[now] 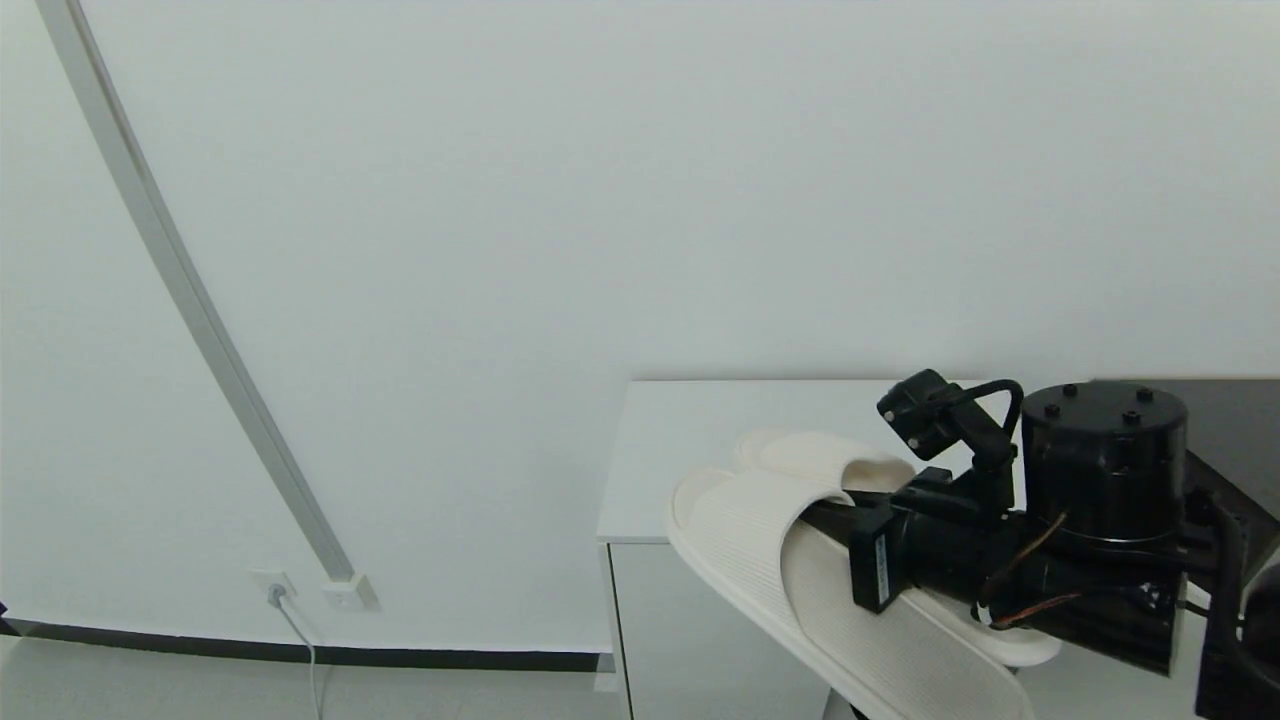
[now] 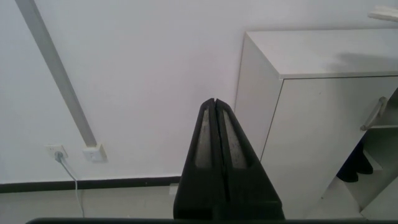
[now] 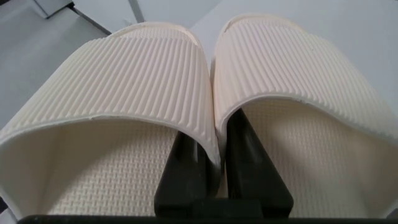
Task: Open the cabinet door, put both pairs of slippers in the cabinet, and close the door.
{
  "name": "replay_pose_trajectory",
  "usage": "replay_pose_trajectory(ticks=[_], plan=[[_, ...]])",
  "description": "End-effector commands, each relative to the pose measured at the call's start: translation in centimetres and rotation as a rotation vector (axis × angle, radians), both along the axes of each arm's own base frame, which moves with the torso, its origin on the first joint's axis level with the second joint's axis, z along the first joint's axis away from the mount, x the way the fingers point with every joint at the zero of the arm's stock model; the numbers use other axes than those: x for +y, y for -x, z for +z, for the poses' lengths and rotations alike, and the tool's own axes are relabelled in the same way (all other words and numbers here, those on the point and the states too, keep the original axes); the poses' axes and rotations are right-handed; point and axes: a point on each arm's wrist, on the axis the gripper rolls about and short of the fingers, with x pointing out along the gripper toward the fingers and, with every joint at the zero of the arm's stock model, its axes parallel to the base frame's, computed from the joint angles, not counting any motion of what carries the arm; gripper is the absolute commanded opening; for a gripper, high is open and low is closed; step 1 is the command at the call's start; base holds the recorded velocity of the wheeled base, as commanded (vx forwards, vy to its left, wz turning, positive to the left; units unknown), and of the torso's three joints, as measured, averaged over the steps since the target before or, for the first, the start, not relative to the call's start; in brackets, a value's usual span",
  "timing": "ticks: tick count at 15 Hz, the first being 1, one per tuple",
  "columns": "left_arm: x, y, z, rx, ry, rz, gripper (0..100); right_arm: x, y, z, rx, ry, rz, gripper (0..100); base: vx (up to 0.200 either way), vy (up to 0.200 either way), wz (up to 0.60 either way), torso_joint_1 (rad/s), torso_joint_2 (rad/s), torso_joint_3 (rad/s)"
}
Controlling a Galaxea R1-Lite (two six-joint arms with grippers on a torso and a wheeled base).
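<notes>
Head view: the right arm (image 1: pixel 960 550) holds a pair of cream ribbed slippers (image 1: pixel 745 520) side by side, toes pointing away from the robot. They are at the left front corner of the white cabinet (image 1: pixel 700 440). The farther slipper lies over the cabinet top and the nearer one juts past its left front edge. Whether either sole touches the top cannot be told.

In the right wrist view, the right gripper (image 3: pixel 219 168) has one black finger (image 3: pixel 186 171) under each slipper's strap. Between them the two fingers pinch the straps' adjoining inner edges.

In the left wrist view, the left gripper (image 2: pixel 215 130) has its fingers pressed flat together with nothing between them. It is off to the cabinet's left and aimed towards the wall. The same view shows the cabinet front with a white door (image 2: pixel 317 143) and a bar handle (image 2: pixel 373 114). Past the handle an opening shows a shelf and a dark shape (image 2: pixel 356 167), perhaps shoes, though it is too small to be sure.

On the wall left of the cabinet, a grey duct (image 1: pixel 190 290) slants down to a socket (image 1: pixel 272 582) with a cord (image 1: pixel 305 650) plugged in.
</notes>
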Motion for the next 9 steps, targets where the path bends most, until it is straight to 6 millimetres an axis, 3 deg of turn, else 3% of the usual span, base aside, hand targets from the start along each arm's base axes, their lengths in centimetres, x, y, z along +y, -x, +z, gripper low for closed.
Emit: replay_pose_trajectory(ticks=[1,9], plan=[[0.00,-0.01,0.00,0.001,0.000,0.000,0,-0.25,1.00,0.28,-0.007,-0.005,0.015,0,0.000,0.000,0.00,0.000,0.00,0.000],[0.00,-0.01,0.00,0.001,-0.002,0.000,0,0.67,1.37,-0.18,0.002,0.008,0.045,0,0.000,0.000,0.00,0.000,0.00,0.000]])
